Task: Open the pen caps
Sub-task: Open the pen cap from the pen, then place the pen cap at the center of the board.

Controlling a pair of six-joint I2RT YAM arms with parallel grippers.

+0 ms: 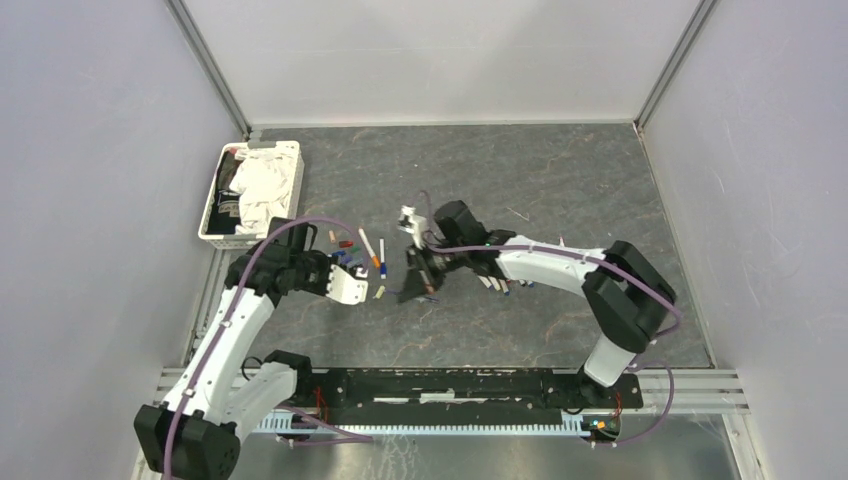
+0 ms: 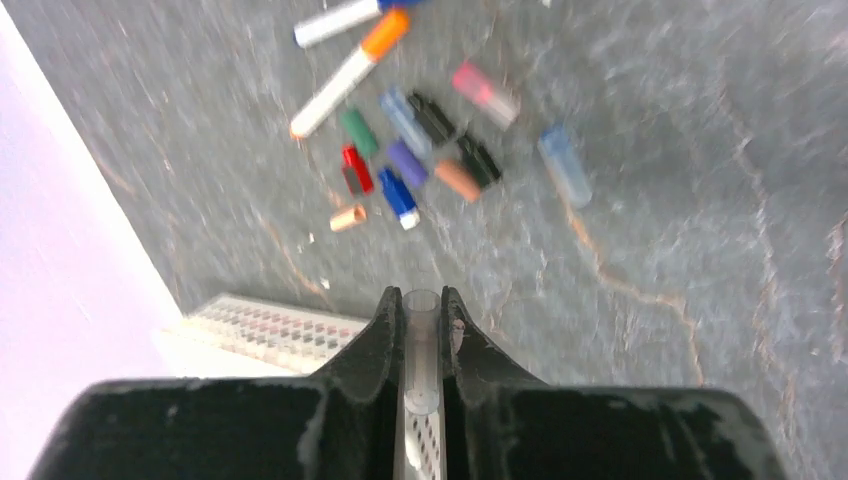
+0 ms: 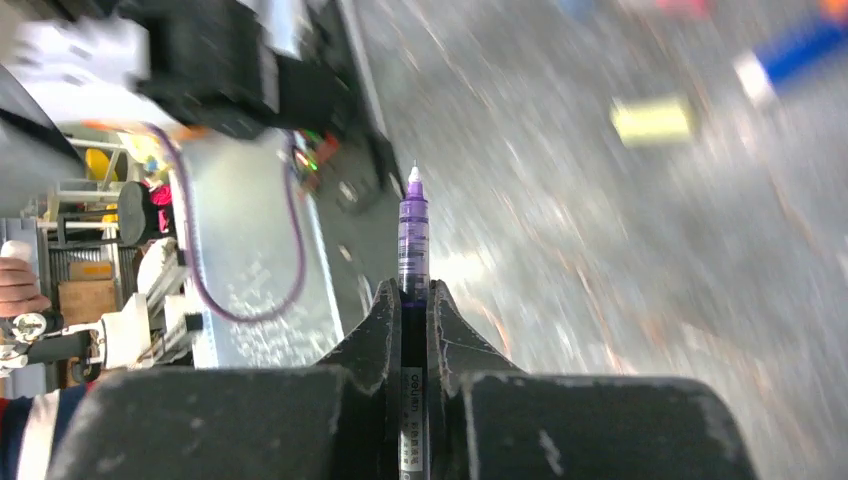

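Our left gripper squeezed a clear round cap, maybe plastic; our right gripper squeezed a thin purple pen, tip bare.

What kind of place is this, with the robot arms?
Probably a robot lab's test cell. A left arm and a right arm are bolted to a metal rail at a grey table's edge, plain walls box it in, and loose pen caps lie on it.

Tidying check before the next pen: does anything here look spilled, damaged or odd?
Nothing looks damaged. The small coloured plastic caps lie scattered loosely on the grey table, and the right gripper holds a thin purple pen with its tip bare.
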